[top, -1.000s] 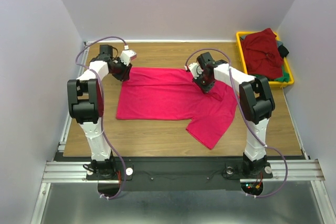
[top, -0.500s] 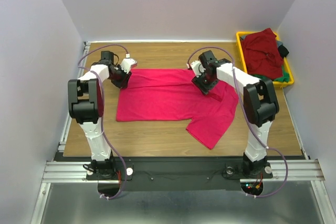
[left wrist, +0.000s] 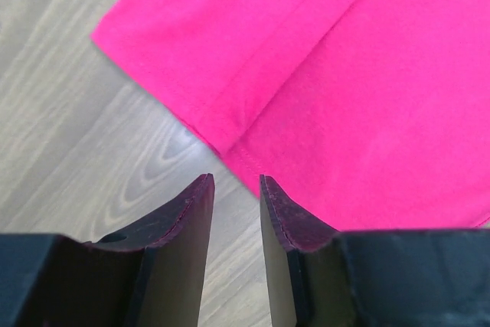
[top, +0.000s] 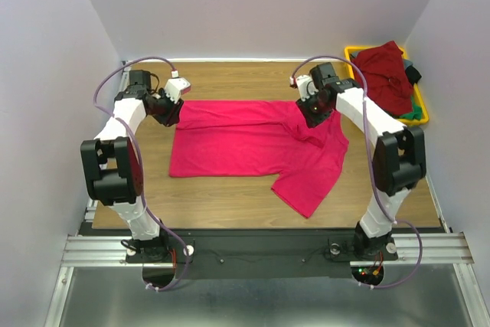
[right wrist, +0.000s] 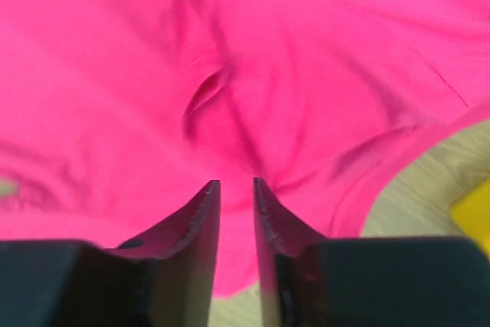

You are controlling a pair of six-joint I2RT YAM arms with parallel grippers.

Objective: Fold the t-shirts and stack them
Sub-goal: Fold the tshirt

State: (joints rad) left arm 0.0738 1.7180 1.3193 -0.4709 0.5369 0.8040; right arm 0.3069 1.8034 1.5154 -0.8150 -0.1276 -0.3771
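Both arms have risen since a second ago: the left gripper (top: 173,112) has stayed near the cloth's far-left corner, and the right gripper (top: 312,116) has gone from the cloth's middle towards the far-right corner.

From above, the crimson t-shirt (top: 245,143) lies spread across the table's centre, one sleeve reaching towards the near edge. The left gripper is at its far-left edge and the right at its far-right part. A maroon t-shirt (top: 383,74) is heaped in the yellow bin (top: 350,54) at the far-right corner.

At the left wrist, the fingers stand a narrow gap apart, gripping nothing, over bare wood (left wrist: 69,120), with the crimson t-shirt's doubled edge (left wrist: 337,74) just ahead.

At the right wrist, the fingers are likewise slightly parted and empty above rumpled crimson cloth (right wrist: 291,51). The bin's yellow (right wrist: 476,223) shows at the right.
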